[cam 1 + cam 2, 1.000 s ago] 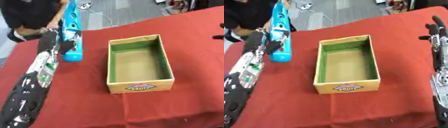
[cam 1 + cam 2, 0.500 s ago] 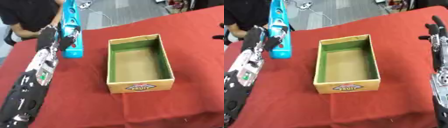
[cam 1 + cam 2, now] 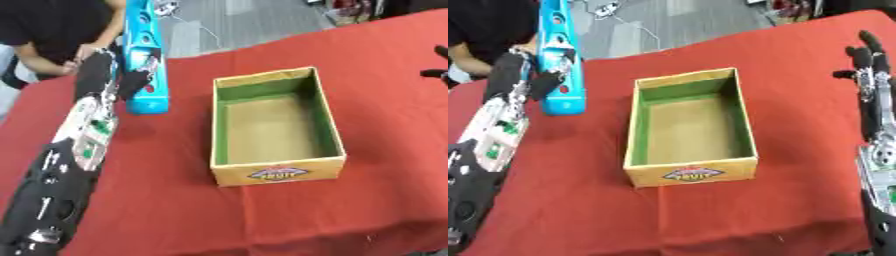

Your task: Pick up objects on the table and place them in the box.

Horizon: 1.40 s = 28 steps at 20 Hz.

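Your left hand [image 3: 535,82] curled round blue package [image 3: 560,60], far-left of box [image 3: 689,125]; right hand [image 3: 866,57] idle, fingers straight.

Left robot hand [image 3: 522,82] extended forward, fingers curled; right robot hand [image 3: 866,60] upright, open.

Both views look down from the robot's head at the red table [image 3: 385,100], facing away from the robot toward the far floor. They sit side by side, so they share nearly everything: the box [image 3: 273,125] lies mid-picture. The right eye view shows more of the table's right side.
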{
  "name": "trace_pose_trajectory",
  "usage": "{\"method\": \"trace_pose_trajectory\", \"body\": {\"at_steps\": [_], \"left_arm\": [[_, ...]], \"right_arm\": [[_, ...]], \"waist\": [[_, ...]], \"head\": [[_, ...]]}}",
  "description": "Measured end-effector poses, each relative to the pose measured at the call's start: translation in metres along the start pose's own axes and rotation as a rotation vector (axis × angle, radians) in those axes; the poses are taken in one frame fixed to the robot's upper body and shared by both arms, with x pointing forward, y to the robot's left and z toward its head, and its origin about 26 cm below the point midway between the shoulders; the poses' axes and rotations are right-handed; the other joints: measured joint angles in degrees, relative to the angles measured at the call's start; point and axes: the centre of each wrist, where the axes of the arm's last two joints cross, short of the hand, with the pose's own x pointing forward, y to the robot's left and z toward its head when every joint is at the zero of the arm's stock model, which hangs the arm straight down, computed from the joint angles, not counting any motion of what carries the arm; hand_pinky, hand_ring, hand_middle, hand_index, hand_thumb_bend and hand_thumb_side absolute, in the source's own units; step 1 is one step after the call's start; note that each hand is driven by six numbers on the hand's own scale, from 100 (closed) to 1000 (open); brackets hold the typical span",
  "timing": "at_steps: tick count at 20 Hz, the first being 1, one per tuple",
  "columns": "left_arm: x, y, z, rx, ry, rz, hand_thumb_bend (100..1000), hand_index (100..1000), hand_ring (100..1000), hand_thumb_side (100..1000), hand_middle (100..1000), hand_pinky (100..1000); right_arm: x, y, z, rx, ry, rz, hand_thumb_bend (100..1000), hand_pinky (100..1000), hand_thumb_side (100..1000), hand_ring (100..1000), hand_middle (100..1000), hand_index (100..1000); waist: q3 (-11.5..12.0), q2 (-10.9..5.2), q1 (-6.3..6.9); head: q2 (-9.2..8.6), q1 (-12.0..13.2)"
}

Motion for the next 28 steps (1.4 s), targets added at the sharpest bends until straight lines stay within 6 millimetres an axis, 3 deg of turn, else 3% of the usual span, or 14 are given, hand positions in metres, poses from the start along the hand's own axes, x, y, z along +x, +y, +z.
{"method": "trace_pose_trajectory", "body": {"at_steps": [15,28], "left_arm": [[0.076,0.001,-0.004,-0.037,-0.245,0.075,140,115,100,1000,100,100],[0.088,-0.005,0.001,-0.07,-0.301,0.083,143,115,100,1000,100,100]], "right_arm": [[0.005,0.002,-0.005,-0.004,-0.022,-0.011,409,671,1000,910,1000,1000],[0.008,0.002,-0.007,-0.019,-0.034,-0.018,408,673,1000,910,1000,1000]], "waist": [[-1.1,0.56,-0.12],[-1.2,0.74,-0.38]], "head": [[0.0,1.6],[0.0,2.0]]}}
